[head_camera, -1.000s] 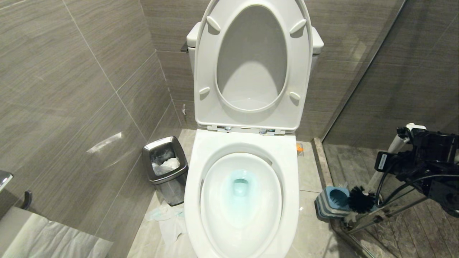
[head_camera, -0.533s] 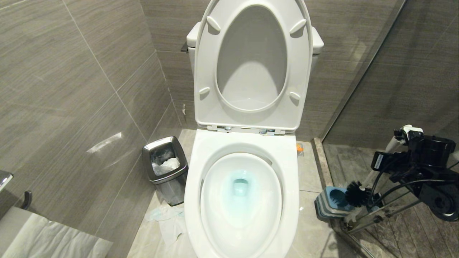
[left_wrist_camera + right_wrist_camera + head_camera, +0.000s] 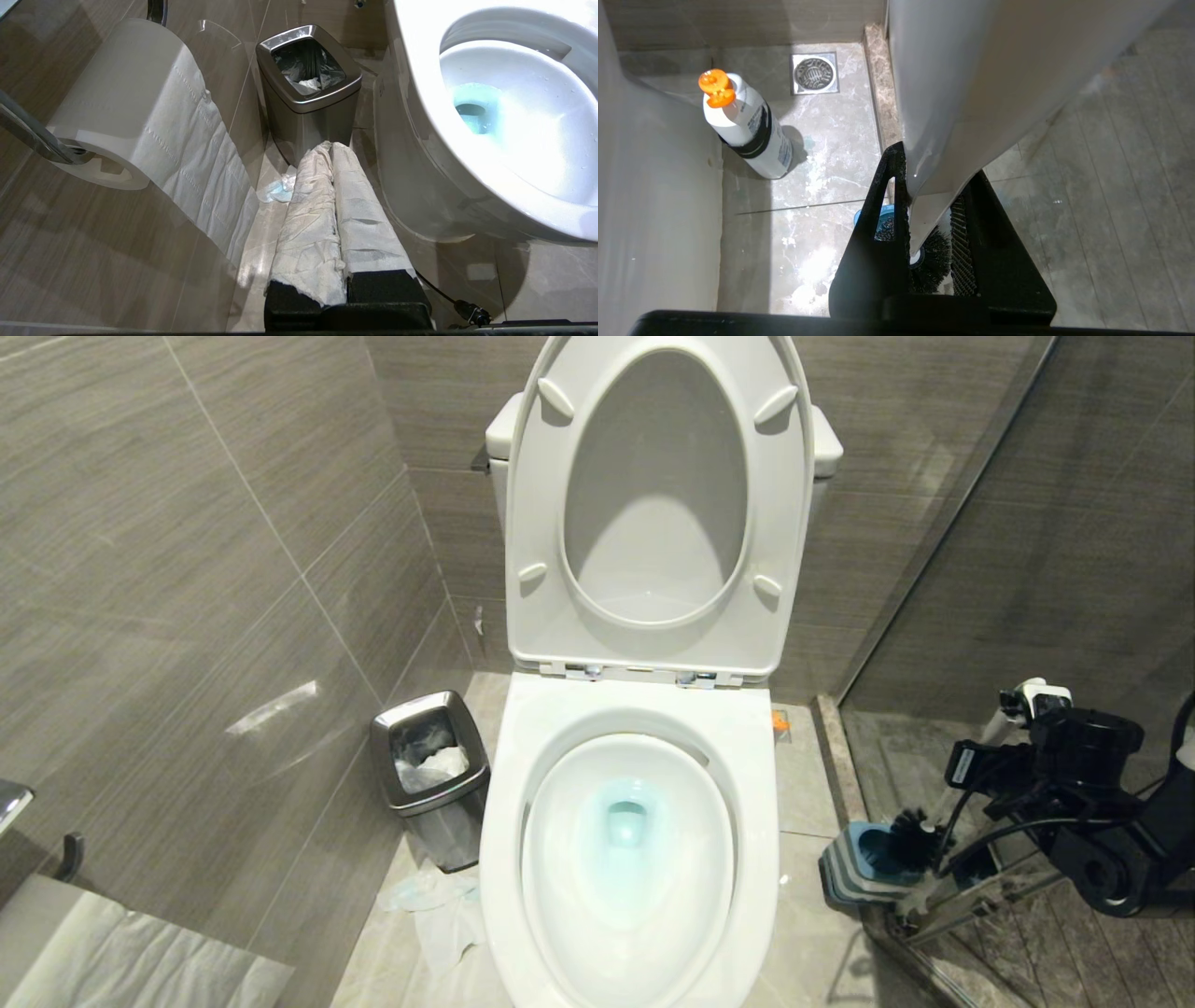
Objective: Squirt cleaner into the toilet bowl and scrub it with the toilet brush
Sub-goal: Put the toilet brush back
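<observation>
The white toilet bowl [image 3: 644,705] stands open with its seat and lid up, and teal-blue cleaner [image 3: 624,821] tints the water in the basin. To its right, my right gripper [image 3: 1006,739] is shut on the white handle of the toilet brush [image 3: 910,840]. The black bristle head sits at the mouth of the blue-and-grey holder [image 3: 854,873]. The right wrist view shows the handle [image 3: 952,93] clamped between the fingers, with the bristles [image 3: 931,266] below. My left gripper [image 3: 331,148], its fingers wrapped in white paper, is shut and empty beside the bowl [image 3: 420,98].
A steel waste bin [image 3: 429,775] stands left of the toilet, with crumpled paper on the floor beside it. A white bottle with an orange cap [image 3: 747,128] stands near a floor drain [image 3: 815,73]. A toilet paper roll [image 3: 121,107] hangs on the left wall. A glass shower partition [image 3: 934,523] is close on the right.
My right gripper has moved left and down with the brush. The bristle head went from beside the holder to its opening. The left arm has not moved.
</observation>
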You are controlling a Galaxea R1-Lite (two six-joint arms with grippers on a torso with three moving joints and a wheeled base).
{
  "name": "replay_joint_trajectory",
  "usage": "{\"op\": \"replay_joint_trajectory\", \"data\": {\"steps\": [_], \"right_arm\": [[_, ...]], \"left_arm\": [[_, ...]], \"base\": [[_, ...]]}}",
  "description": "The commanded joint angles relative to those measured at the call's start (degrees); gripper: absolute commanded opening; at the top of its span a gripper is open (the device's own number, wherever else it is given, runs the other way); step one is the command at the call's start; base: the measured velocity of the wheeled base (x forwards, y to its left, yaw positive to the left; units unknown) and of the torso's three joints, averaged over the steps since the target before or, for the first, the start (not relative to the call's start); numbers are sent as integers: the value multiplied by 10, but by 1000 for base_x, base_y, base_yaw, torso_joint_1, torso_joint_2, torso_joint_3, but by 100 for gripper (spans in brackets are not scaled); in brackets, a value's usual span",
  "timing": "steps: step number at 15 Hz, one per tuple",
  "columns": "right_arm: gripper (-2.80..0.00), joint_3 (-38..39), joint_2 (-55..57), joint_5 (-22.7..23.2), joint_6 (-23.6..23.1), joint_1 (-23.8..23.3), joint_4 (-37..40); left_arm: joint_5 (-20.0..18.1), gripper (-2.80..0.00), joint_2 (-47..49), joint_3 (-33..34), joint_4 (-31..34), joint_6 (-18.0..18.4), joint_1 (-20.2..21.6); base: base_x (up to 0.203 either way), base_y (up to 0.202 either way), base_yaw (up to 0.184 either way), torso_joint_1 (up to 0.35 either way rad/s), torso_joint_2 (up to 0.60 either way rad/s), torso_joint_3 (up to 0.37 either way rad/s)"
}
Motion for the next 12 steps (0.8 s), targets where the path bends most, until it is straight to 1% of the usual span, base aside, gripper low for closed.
{"op": "replay_joint_trajectory", "data": {"steps": [1, 12], "right_arm": [[-280, -17, 31, -1, 1, 0, -8], [-280, -47, 67, -2, -3, 0, -9]], "left_arm": [[0, -280, 0, 0, 0, 0, 0], [0, -280, 1, 0, -1, 0, 0]], "base": [[0, 0, 0, 0, 0, 0], [0, 0, 0, 0, 0, 0]]}}
